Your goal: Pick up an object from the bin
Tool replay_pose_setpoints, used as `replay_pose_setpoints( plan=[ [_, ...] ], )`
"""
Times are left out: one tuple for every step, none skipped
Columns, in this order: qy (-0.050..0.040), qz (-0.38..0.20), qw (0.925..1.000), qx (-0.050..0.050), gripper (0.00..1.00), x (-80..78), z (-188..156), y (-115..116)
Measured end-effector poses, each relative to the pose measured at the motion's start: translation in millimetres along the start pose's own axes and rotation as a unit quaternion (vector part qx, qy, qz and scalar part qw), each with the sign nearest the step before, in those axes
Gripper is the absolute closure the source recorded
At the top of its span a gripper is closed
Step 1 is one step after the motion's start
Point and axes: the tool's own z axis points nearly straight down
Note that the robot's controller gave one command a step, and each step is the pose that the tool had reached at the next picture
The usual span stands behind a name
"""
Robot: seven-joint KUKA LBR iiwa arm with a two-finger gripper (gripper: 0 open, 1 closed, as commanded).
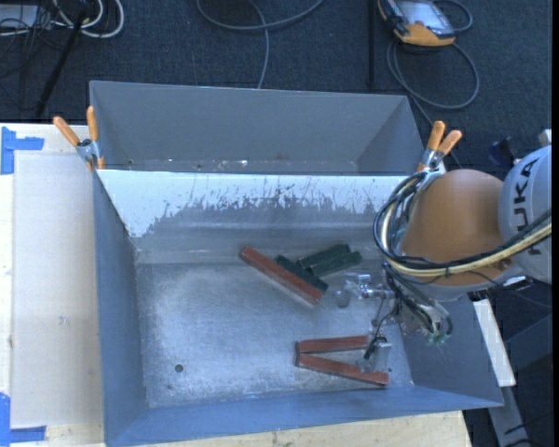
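Note:
My gripper [378, 346] hangs low at the bin's right side, directly over the right ends of a pair of reddish-brown bars [335, 358]. The bars lie flat near the front wall, spreading into a narrow V that opens to the right. The gripper's dark tip looks to be at or touching the upper bar. Farther back, a long reddish-brown bar [280, 276] lies on a slant in the middle of the bin. A dark green block-shaped piece [320, 261] rests against the bar's right end.
The arm's orange dome and looped cables cover the bin's right wall above the gripper. The bin's left half is bare grey floor, apart from a small dark speck near the front left. Sloping walls rise on all sides.

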Motion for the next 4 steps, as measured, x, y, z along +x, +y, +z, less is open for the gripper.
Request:
replay_pose_setpoints(
  plan=[
    [-0.0041, 0.004, 1.0, 0.001, 0.0, 3.5, 27.8, 4.7],
    [-0.0007, 0.074, 0.9973, 0.0, 0.0, 11.6, 64.4, 9.9],
    [-0.0017, 0.054, 0.9986, 0.0, 1.0, -0.2, 66.2, -8.9],
    [-0.0017, 0.054, 0.9986, 0.0, 1.0, -0.2, 66.2, -8.9]
  ],
)
